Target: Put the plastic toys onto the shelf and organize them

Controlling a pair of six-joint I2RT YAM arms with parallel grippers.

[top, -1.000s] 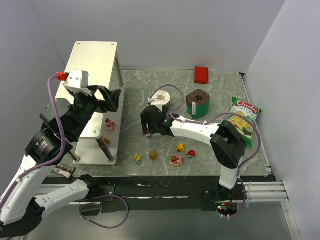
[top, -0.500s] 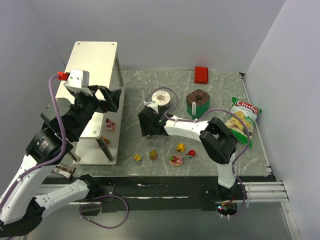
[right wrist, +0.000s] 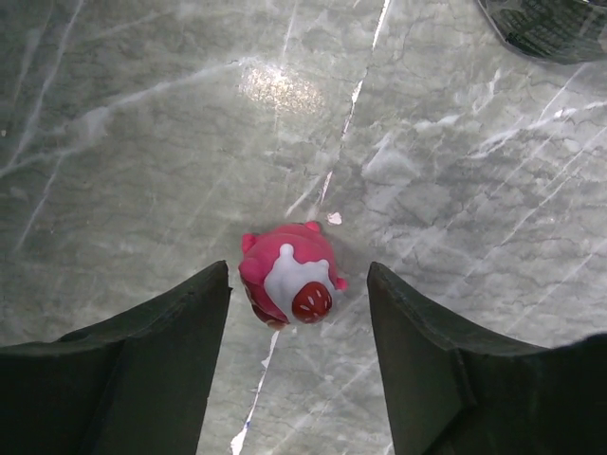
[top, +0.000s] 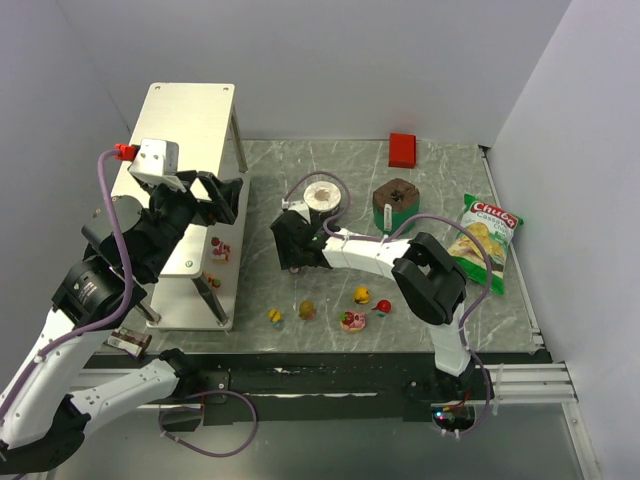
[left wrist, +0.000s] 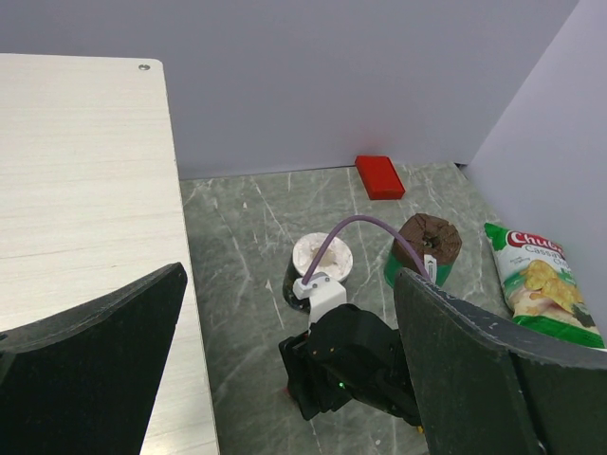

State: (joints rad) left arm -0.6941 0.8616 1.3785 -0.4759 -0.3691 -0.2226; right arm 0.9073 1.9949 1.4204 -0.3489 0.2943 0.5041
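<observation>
Right now the right gripper [top: 290, 246] is sitting low over the marble table [top: 270, 180], between the shelf [top: 190, 120] and the white cup [top: 322, 194], which is just behind it. Its jaws are standing partly open, straddling a pink toy [right wrist: 289, 282]. The wrist view is showing a strip of marble on each side of the toy, so nothing is being gripped.

The left gripper [top: 222, 200] is hovering above the shelf's right edge, jaws spread wide and holding nothing. Two small toys [top: 220, 248] appear to be sitting on the lower tier by that edge.

Five loose toys [top: 351, 320] are lying in a rough row near the table's front edge. They are well apart from the brown cup [top: 397, 205], chip bag [top: 487, 238] and red block [top: 403, 149], which are sitting toward the back and right side.
</observation>
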